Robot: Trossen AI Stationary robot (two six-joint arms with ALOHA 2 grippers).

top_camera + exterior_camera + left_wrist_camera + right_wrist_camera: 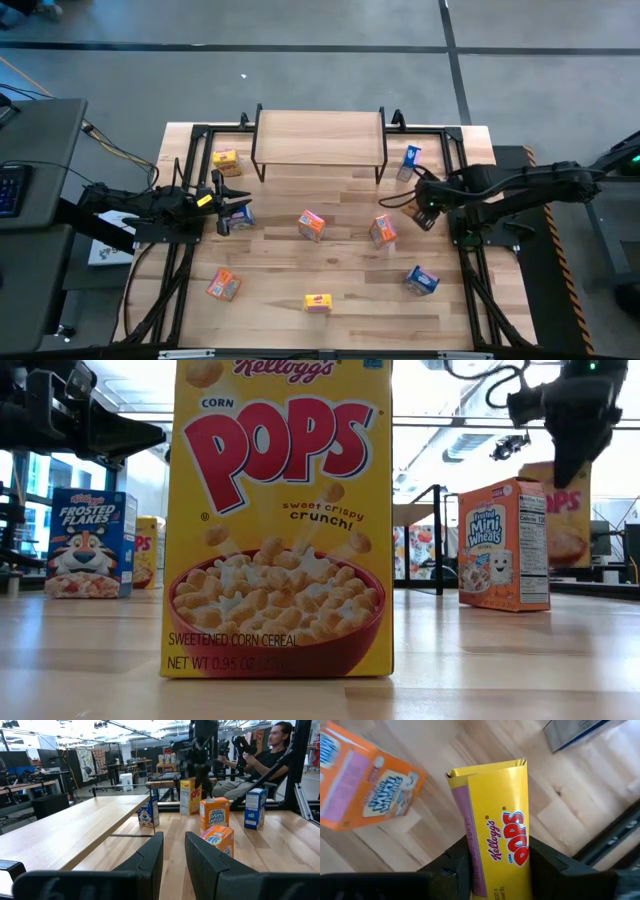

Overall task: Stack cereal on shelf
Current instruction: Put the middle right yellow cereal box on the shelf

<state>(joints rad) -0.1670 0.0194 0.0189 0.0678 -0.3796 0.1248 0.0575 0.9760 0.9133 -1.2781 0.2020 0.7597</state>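
The right gripper (500,857) is clamped on a yellow Corn Pops box (497,820), at 3 o'clock above the counter (350,270); the left gripper (236,207) is apart at 9 o'clock.

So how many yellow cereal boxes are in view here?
3. One yellow box sits on the table at the back left, beside the shelf; one at the front middle; one is clamped in the right gripper. None seems hidden.

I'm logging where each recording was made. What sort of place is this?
Probably a robotics lab or open workshop: a person sits at controls beyond the table, more workbenches stand behind, and the floor is bare concrete.
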